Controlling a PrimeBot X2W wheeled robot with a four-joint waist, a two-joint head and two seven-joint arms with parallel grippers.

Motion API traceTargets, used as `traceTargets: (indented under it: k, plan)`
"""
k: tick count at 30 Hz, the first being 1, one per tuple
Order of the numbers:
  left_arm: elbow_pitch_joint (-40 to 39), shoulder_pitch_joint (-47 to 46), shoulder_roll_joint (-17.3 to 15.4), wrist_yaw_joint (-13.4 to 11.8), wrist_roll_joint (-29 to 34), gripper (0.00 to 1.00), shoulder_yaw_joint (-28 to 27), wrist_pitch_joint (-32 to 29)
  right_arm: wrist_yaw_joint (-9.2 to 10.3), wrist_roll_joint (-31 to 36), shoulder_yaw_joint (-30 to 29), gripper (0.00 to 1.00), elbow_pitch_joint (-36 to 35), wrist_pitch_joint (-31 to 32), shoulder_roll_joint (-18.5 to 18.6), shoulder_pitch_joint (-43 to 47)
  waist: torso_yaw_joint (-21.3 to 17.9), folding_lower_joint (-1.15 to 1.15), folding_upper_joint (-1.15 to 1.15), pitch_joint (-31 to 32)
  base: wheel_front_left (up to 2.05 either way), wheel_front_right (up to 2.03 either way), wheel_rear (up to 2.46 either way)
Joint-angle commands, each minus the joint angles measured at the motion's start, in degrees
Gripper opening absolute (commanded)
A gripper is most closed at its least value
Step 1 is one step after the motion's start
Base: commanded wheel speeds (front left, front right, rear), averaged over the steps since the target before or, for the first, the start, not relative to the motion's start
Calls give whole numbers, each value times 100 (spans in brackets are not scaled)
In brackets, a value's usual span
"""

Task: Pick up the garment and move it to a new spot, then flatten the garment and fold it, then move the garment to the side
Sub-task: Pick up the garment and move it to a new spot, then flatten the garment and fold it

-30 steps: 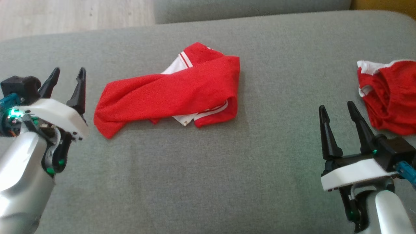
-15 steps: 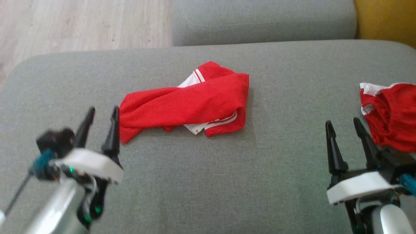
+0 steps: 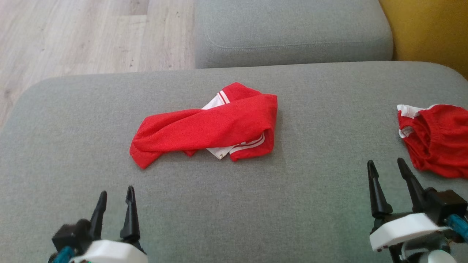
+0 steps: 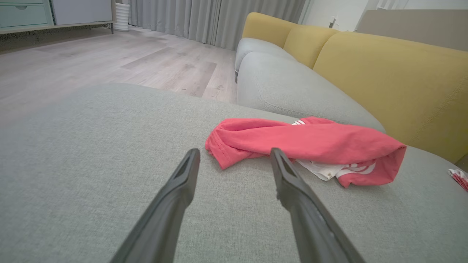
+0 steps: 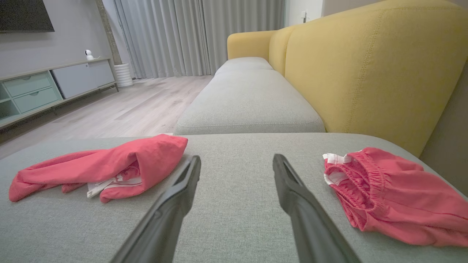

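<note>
- The left gripper [image 3: 116, 190] sits at 7 o'clock in the head view. Its two dark fingers are spread apart and grasp nothing, with the tips pointing toward 12 over bare fabric.
- The right gripper [image 3: 385, 161] sits at 5 o'clock and is likewise released, its fingers parted with nothing but cushion between them.
- The garment [image 3: 204, 128] is red with white striped trim. It lies near the middle of the grey seat cushion [image 3: 234, 212], a touch toward 12 o'clock.
- It is a loosely folded long bundle running from 8 o'clock up to 2 o'clock. White trim peeks out at its 5 o'clock edge and again at its 12 o'clock edge.
- Neither gripper touches the garment. The left one is nearer, and the bundle's narrow end lies at about 1 o'clock from its fingertips.
- A second red garment [image 3: 438, 144], with a gathered waistband and white edging, lies crumpled at 3 o'clock. It is near the right gripper but apart from it.
- Another grey cushion [image 3: 292, 33] adjoins the seat at 12 o'clock, with a yellow backrest [image 3: 431, 29] at 1 o'clock and pale wood floor [image 3: 73, 36] at 11 o'clock.
- In the right wrist view, at 9 o'clock, a low sideboard [image 5: 55, 86] stands with its pale green drawers and grey door all shut, so their contents are hidden.
- A white ribbed cylinder [image 5: 124, 75] stands on the floor beside the sideboard; what it holds cannot be told.
</note>
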State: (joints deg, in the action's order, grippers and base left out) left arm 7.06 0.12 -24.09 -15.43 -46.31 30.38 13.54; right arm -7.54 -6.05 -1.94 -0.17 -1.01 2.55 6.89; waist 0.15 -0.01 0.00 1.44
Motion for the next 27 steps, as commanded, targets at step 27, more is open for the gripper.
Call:
traceTargets:
  k: [27]
  plan:
    - [-276,-114,74,-135,236,100,-106,95,5,55,278,100,81,-119,32,-279,144,1,0,-122,0,0,0]
